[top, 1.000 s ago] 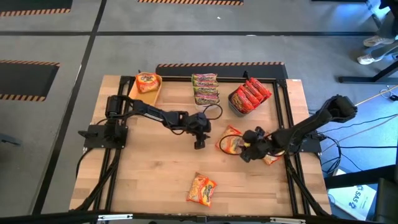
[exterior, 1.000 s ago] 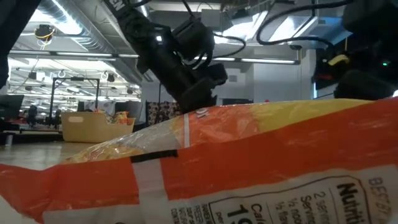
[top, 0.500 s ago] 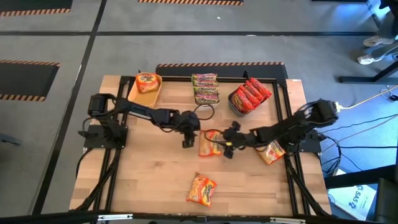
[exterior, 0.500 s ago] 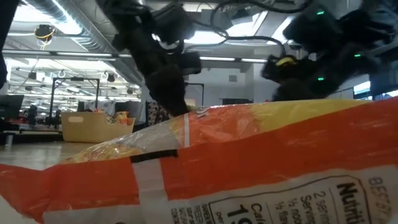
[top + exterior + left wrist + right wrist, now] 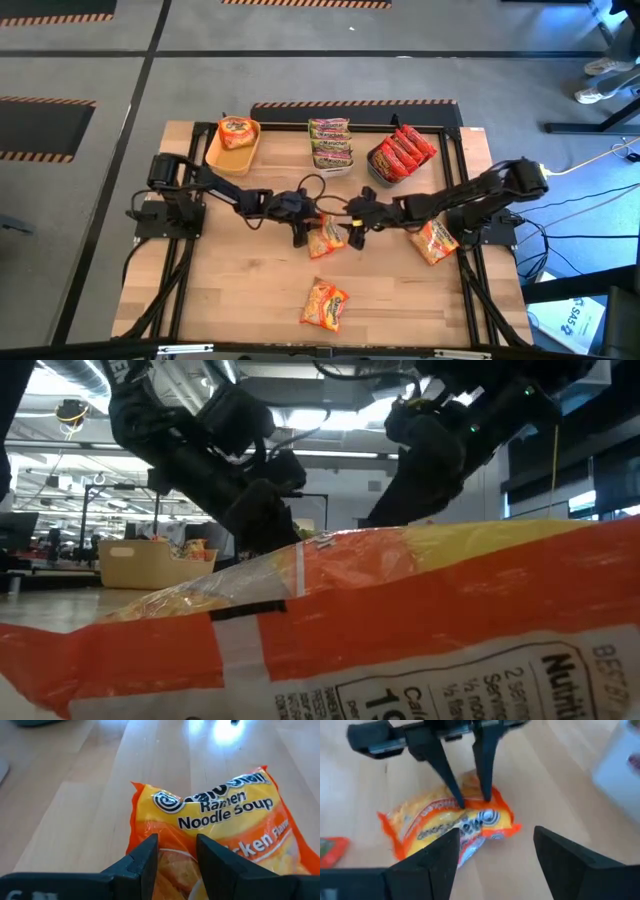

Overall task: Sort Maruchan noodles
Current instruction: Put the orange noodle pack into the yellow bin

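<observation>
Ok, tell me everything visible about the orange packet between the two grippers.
The packet is a glossy orange-yellow plastic ramen pack printed "Ramen Noodle Soup", crinkled, lying flat mid-table on the wood. The left gripper has its fingers set down on one end, not closed on it. The right gripper stands open just short of it, not touching.

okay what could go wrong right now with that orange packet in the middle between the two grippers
The left gripper is only part closed at the edge of the glossy orange packet, so it may slip out when lifted. The right gripper sits open right beside it and could bump the packet or the left fingers if either arm moves.
</observation>
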Robot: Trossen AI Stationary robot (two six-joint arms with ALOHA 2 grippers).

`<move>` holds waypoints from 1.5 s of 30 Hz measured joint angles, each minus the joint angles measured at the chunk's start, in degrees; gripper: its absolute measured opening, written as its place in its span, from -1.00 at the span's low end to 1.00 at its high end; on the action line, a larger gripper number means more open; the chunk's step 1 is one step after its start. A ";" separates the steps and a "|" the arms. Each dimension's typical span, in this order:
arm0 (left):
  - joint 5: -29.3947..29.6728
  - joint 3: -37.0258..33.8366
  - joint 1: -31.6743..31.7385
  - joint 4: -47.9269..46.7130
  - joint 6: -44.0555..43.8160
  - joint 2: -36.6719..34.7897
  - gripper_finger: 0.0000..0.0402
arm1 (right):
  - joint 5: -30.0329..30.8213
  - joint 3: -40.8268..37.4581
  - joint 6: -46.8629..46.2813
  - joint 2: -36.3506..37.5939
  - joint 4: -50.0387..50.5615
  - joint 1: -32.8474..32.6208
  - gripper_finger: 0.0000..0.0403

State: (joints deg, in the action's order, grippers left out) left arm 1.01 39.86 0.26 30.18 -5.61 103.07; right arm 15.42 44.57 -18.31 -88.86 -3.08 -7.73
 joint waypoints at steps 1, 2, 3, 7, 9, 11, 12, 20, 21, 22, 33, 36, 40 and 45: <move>0.04 -0.13 -0.17 -0.01 0.06 0.06 -0.36 | -1.05 -0.53 -2.05 1.23 1.45 0.00 0.18; 0.05 -0.13 -0.32 0.17 0.08 0.57 -0.36 | -1.80 -1.08 -4.33 2.21 2.51 0.00 0.18; 0.19 -0.03 -0.46 0.35 0.13 1.25 -0.36 | -2.92 -1.58 -6.65 2.79 1.71 0.01 0.18; -0.09 -0.17 -1.16 -0.07 -0.13 1.25 -0.36 | -6.19 -4.63 -16.16 3.74 -0.19 0.00 0.18; -0.12 -0.15 -1.41 0.29 0.24 1.12 -0.36 | -6.01 -5.45 -19.48 3.05 -3.60 0.00 0.18; -0.21 -0.25 -1.41 -0.43 0.85 -0.02 -0.36 | -6.05 -5.60 -21.65 1.57 -6.48 0.01 0.21; -0.22 -0.23 -1.40 -0.25 1.10 -0.20 -0.36 | -6.49 -5.70 -22.75 1.01 -6.87 0.09 0.23; -0.13 -0.38 -1.34 -13.56 0.03 -9.15 -0.36 | -17.49 -5.67 -29.31 -2.64 -8.26 3.26 0.57; -0.12 -0.56 -1.50 -15.29 -0.52 -10.78 -0.36 | -17.56 -5.67 -29.10 -2.64 -8.56 3.70 0.59; -0.09 -1.38 -1.95 -16.35 -1.14 -12.58 -0.36 | -17.60 -5.67 -28.87 -2.71 -9.09 4.04 0.61; 3.84 -13.26 -7.22 9.96 -4.46 -10.81 -0.36 | -21.33 -5.64 -28.13 -6.22 -14.92 6.99 0.60; 4.43 -13.40 -7.44 12.87 -4.46 -7.66 -0.36 | -22.41 -5.63 -29.57 -7.17 -15.41 6.97 0.59; 4.53 -12.08 -7.44 13.16 -4.77 -3.24 -0.36 | -22.56 -5.63 -31.26 -7.74 -17.50 7.02 0.59; 4.53 -10.59 -7.42 14.06 -4.85 0.71 -0.36 | -23.95 -5.63 -35.59 -9.87 -20.04 7.02 0.59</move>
State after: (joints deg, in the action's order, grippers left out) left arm 5.54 29.27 -7.16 44.25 -10.46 103.78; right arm -8.53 38.94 -53.90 -98.74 -23.12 -0.71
